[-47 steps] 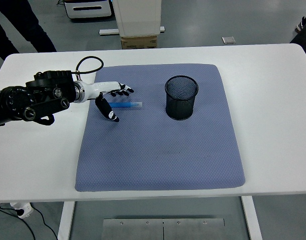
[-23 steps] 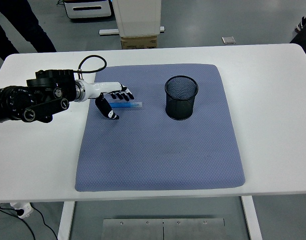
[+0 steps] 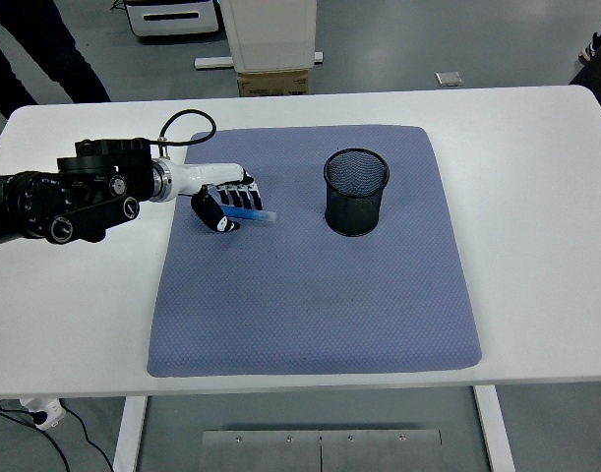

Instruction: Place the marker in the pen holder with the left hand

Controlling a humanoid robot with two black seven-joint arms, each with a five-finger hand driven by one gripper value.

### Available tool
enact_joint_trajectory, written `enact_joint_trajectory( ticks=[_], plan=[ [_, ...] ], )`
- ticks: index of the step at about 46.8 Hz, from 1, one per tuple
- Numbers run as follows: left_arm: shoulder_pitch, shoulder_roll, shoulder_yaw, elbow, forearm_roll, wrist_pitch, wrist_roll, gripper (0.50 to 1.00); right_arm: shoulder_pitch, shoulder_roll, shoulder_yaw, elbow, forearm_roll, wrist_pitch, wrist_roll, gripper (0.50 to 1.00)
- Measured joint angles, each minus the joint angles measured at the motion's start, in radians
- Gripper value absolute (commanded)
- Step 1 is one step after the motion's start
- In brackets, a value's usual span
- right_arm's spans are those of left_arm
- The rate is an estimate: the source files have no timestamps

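A blue marker (image 3: 255, 215) lies on the blue-grey mat (image 3: 310, 295), left of the black mesh pen holder (image 3: 356, 192). My left hand (image 3: 227, 204) comes in from the left and sits over the marker's left end. Its fingers curl down onto the marker and the thumb closes in from the near side. Only the marker's right end shows past the fingers. The pen holder stands upright on the mat, about a hand's width to the right of the marker, with nothing visible inside.
The mat covers the middle of the white table (image 3: 536, 197). A black cable (image 3: 182, 123) loops above my left wrist. A person's dark clothing (image 3: 44, 59) shows at the top left, beyond the table's far edge.
My left hand has come down onto the marker and its fingers have curled around it. The marker has tilted slightly, with its right end nearer me.
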Motion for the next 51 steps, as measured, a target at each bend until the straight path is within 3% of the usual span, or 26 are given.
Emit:
enact_joint_trajectory(
  ticks=[17, 25, 51],
  plan=[
    [0.008, -0.005, 0.0, 0.001, 0.0, 0.003, 0.0, 0.616, 0.0, 0.0, 0.0, 0.0, 0.0, 0.0, 0.0, 1.0],
    [0.009, -0.004, 0.0, 0.001, 0.009, 0.003, 0.0, 0.508, 0.0, 0.0, 0.0, 0.0, 0.0, 0.0, 0.0, 1.0],
    [0.015, -0.002, 0.0, 0.001, 0.0, 0.007, 0.0, 0.5, 0.0, 0.0, 0.0, 0.0, 0.0, 0.0, 0.0, 1.0]
  ],
)
